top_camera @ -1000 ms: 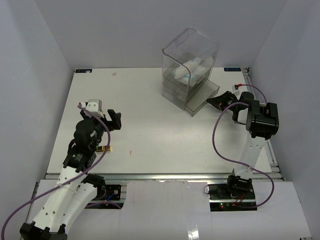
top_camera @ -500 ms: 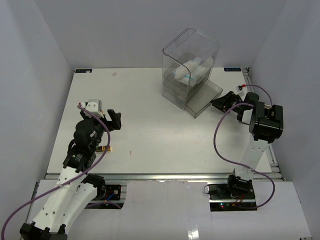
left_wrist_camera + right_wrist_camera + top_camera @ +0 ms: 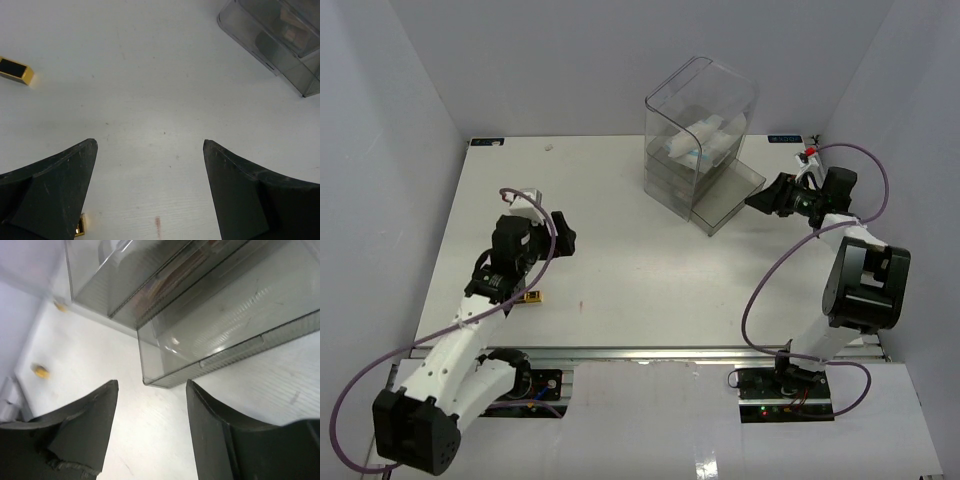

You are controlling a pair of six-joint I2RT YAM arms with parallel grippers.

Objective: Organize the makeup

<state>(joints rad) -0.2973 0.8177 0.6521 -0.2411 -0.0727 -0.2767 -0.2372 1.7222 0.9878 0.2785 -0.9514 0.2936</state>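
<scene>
A black-gold tube (image 3: 15,70) lies on the white table at the far left of the left wrist view; in the top view it is hidden under the left arm. A second black-gold piece (image 3: 531,297) lies beside the left arm, and in the left wrist view it peeks out under my left finger (image 3: 80,226). White-and-light-blue packets (image 3: 700,140) sit inside the clear drawer box. My left gripper (image 3: 560,235) is open and empty above bare table (image 3: 150,145). My right gripper (image 3: 762,200) is open and empty, right at the corner of the pulled-out bottom drawer (image 3: 150,382).
The tall clear drawer box (image 3: 700,110) stands at the back centre. Its bottom drawer (image 3: 730,195) is pulled out toward the right arm and looks empty (image 3: 225,325). Brownish items show dimly in the drawer above (image 3: 175,275). Grey walls enclose the table.
</scene>
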